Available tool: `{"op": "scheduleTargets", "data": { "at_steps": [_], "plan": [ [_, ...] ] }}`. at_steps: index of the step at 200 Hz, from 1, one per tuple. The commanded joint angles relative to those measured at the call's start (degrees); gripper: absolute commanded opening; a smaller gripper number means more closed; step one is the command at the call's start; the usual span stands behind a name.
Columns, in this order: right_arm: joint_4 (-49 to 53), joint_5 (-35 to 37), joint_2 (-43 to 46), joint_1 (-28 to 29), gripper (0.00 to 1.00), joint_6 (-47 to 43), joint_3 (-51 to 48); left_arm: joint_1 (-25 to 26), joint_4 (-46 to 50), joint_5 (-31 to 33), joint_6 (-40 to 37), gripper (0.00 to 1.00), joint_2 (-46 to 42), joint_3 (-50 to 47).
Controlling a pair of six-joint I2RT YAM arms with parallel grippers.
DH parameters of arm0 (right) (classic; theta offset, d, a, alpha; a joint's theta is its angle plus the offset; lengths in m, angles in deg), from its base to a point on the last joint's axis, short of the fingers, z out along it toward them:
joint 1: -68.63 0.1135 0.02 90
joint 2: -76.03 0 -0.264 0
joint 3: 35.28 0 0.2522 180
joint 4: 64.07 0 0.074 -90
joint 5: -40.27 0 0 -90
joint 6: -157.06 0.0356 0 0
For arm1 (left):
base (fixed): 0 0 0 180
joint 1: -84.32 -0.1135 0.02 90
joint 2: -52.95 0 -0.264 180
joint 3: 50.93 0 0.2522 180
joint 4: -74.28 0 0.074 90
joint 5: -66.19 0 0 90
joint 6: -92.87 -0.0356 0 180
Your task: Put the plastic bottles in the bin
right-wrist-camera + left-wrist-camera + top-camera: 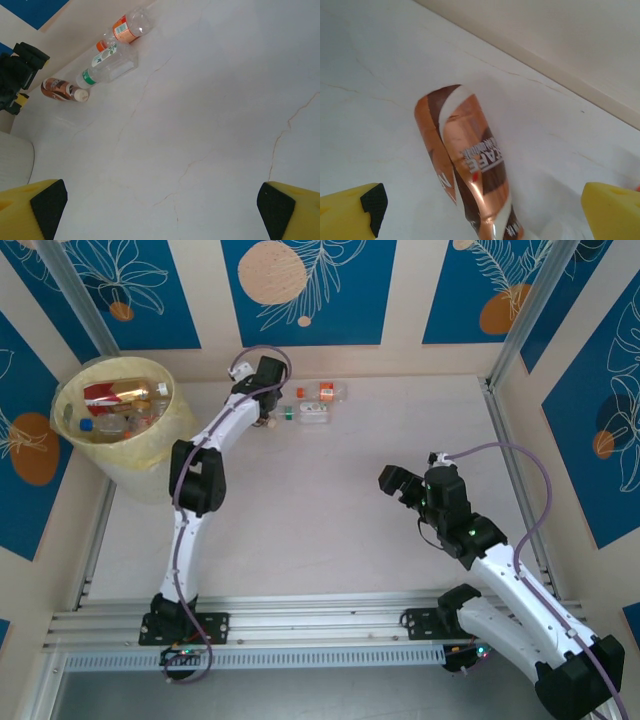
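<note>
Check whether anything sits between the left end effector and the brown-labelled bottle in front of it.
Nothing visible does. The left end effector is open, and the brown-labelled bottle lies on the table straight ahead, framed by its yellow fingers. The green-capped bottle lies beside it, not in the way.

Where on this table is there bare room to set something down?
The wide middle of the table, between the left arm and the right pincer, is bare; so is the far right corner. Crowded: the far edge, where three bottles lie by the left pincer.
</note>
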Motion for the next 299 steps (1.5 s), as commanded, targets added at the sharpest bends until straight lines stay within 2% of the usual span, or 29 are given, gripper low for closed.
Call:
{"op": "scheduleTargets", "data": {
  "at_steps": [1, 35, 63, 94, 167, 183, 209, 256, 299],
  "plan": [
    [1.1, 2.5, 1.3, -0.3, 1.0, 0.2, -0.6, -1.7, 8.9, 1.9, 4.6, 1.0, 4.6, 7.7],
    [1.2, 3.0, 1.5, -0.5, 1.0, 0.4, -0.7, -3.0, 11.5, -0.7, 5.2, 1.0, 9.2, 14.1],
    [1.1, 2.8, 1.5, -0.6, 0.98, 0.6, -0.7, -3.7, 13.9, 0.0, 6.9, 1.0, 12.3, 17.9],
    [1.0, 2.7, 1.4, -0.8, 0.98, 0.4, -0.7, -4.9, 13.0, -4.0, 6.9, 1.0, 15.0, 19.8],
    [1.1, 2.3, 0.8, -1.2, 0.98, 0.6, -0.5, -6.0, 11.7, -8.2, 5.0, 0.92, 22.3, 27.8],
    [0.8, 2.2, 0.5, -1.3, 0.98, 0.7, -0.5, -6.0, 11.5, -9.6, 3.2, 0.87, 22.6, 28.4],
    [0.4, 2.2, -0.2, -1.3, 0.98, 0.4, -0.2, -6.0, 11.5, -10.0, 0.6, 0.67, 21.8, 28.4],
    [-1.3, 1.7, -1.0, -1.6, 0.98, 0.4, -0.7, -5.8, 10.3, -13.4, -6.1, 0.48, 19.2, 28.4],
    [-1.0, 0.9, -1.2, -1.9, 0.98, -0.3, -0.6, -5.2, 10.7, -14.0, -10.1, 0.43, 16.4, 28.4]
  ]
}}
